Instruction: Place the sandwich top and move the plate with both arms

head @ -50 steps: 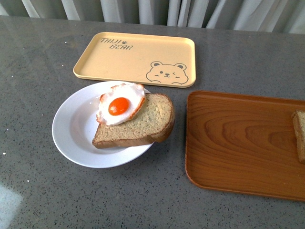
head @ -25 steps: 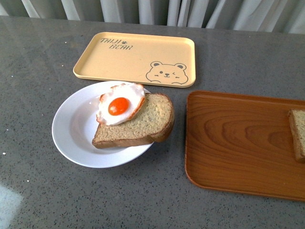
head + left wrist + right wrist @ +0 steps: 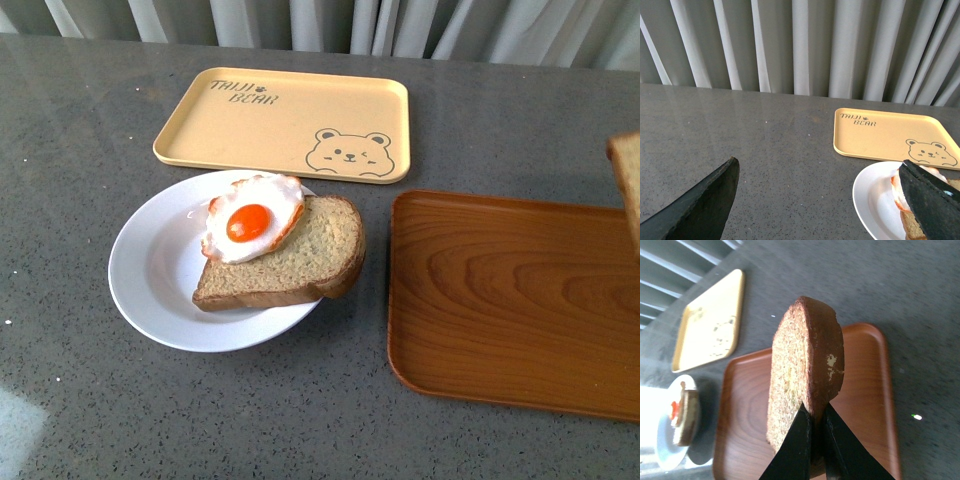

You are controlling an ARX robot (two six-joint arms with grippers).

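Sandwich top up in the air above the wooden tray, standing on its edge, dark crust toward the wrist camera, one small pale spot on the crust; pinched at its lower edge by the right gripper, both black fingers pressed close on the two faces of the slice, almost no gap left; from the front, only a strip of the sandwich top at the right edge of the picture, lifted over the far right side of the wooden tray; plate flat on the grey table, just beside the wooden tray but not touching it, well apart from the sandwich top; on the plate a plain brown slice, one corner poking out over the rim toward the wooden tray; fried egg on top of that slice, partly hanging over onto the plate; yellow bear tray behind the plate, very near its far rim; left gripper above the table near the plate, spread wide, nothing between its two tips; grey curtain at the back of the table.
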